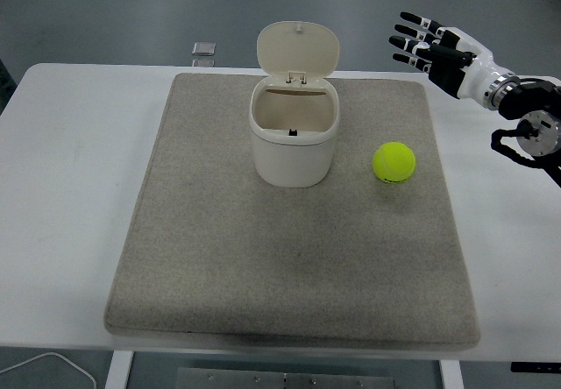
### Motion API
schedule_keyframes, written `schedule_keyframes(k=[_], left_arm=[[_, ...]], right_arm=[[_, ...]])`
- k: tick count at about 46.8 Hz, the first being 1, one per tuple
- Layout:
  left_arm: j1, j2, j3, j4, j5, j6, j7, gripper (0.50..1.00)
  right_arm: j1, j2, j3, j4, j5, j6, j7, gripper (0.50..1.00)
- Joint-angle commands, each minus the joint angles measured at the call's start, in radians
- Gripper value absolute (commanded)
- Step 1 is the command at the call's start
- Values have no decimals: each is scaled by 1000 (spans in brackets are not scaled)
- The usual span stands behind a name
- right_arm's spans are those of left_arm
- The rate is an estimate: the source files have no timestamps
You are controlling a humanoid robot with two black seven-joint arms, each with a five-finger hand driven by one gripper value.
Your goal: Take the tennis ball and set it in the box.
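Note:
A yellow-green tennis ball (pixel 393 162) lies on the grey mat (pixel 289 266), right of centre. The box is a cream bin (pixel 293 135) with its hinged lid (pixel 297 49) standing open; it stands on the mat left of the ball. My right hand (pixel 421 42) comes in from the right edge, raised above the mat's far right corner, well behind the ball. Its fingers (pixel 408 31) are spread and hold nothing. My left arm is out of view.
The mat covers most of the white table (pixel 70 187). A small grey square object (pixel 203 49) lies at the table's far edge, behind the bin. A white cable (pixel 53 367) shows below the table's near left corner.

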Motion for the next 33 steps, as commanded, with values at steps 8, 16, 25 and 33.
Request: schedule_keyframes(k=[8, 16, 25, 33], left_arm=[[0, 0, 0, -1, 0, 0, -1, 996], [0, 0, 0, -1, 0, 0, 1, 996], [0, 0, 0, -1, 0, 0, 1, 996], [0, 0, 0, -1, 0, 0, 1, 996]], right_arm=[[59, -46, -133, 5, -89, 22, 2, 919], [98, -64, -199, 8, -181, 57, 5, 921], [122, -95, -214, 15, -362, 113, 39, 921], [138, -118, -236, 20, -507, 182, 91, 921]])
